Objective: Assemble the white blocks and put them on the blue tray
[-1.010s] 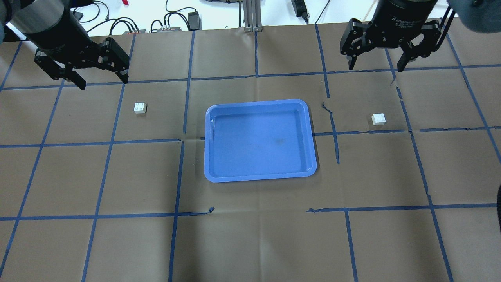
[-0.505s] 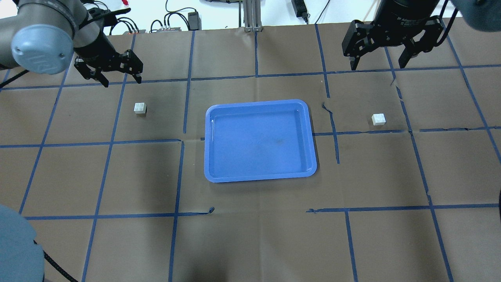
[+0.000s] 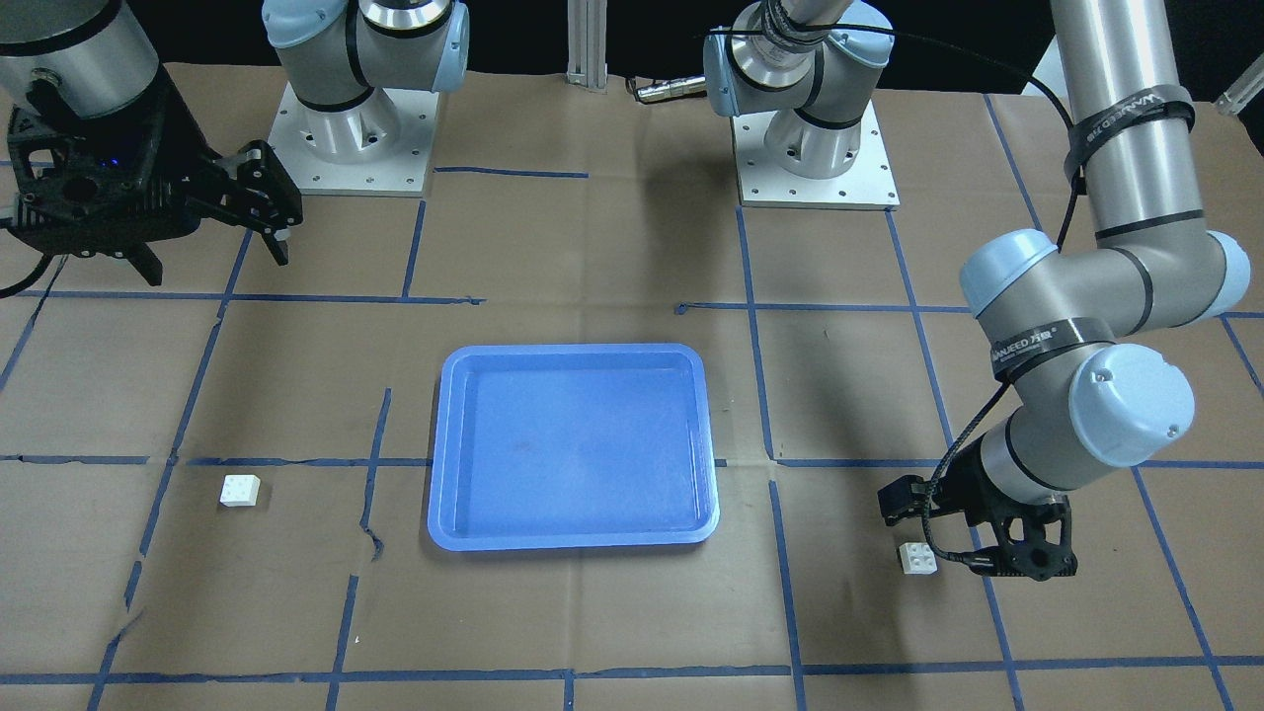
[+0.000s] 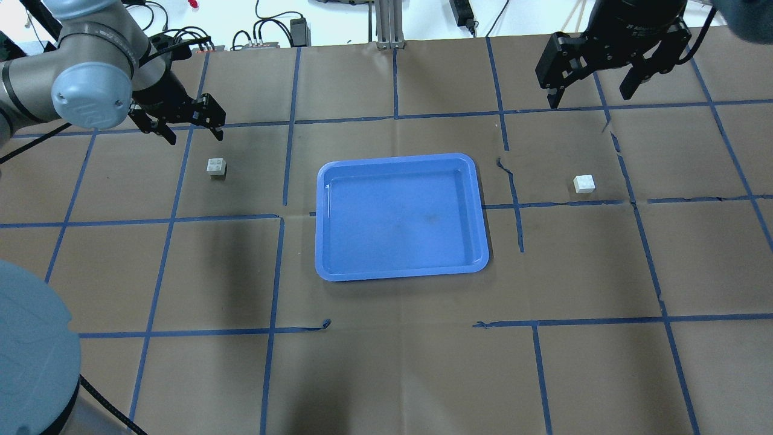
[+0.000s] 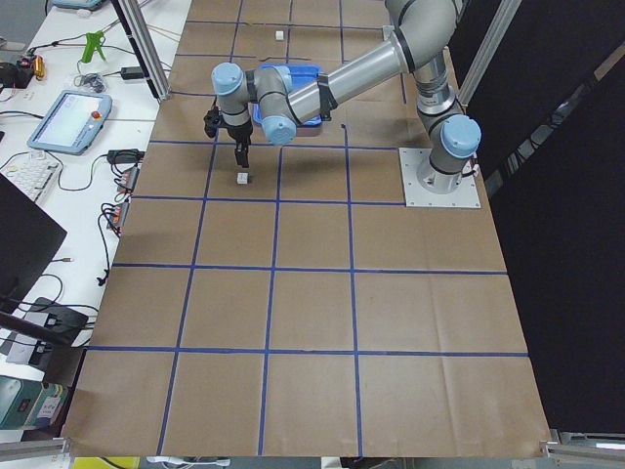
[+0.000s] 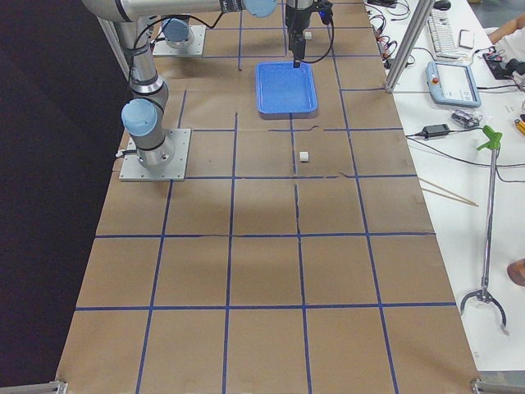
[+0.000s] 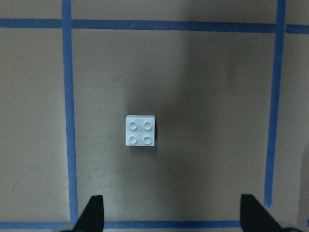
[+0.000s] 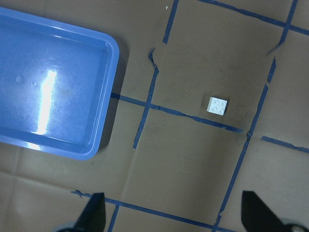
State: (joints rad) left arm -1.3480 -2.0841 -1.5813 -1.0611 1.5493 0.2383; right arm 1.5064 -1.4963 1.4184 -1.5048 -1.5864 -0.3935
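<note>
The left gripper (image 4: 190, 128) hangs wide open and empty, low over the table (image 4: 386, 374); 1 white block (image 7: 140, 131), studs up, lies just beyond the gap between its fingers, touching neither; the right gripper (image 4: 590, 96) is also spread wide and holds nothing; the other white block (image 8: 217, 105) lies well apart from it, studs up; the blue tray (image 4: 395, 158) sits between the 2 grippers.
</note>
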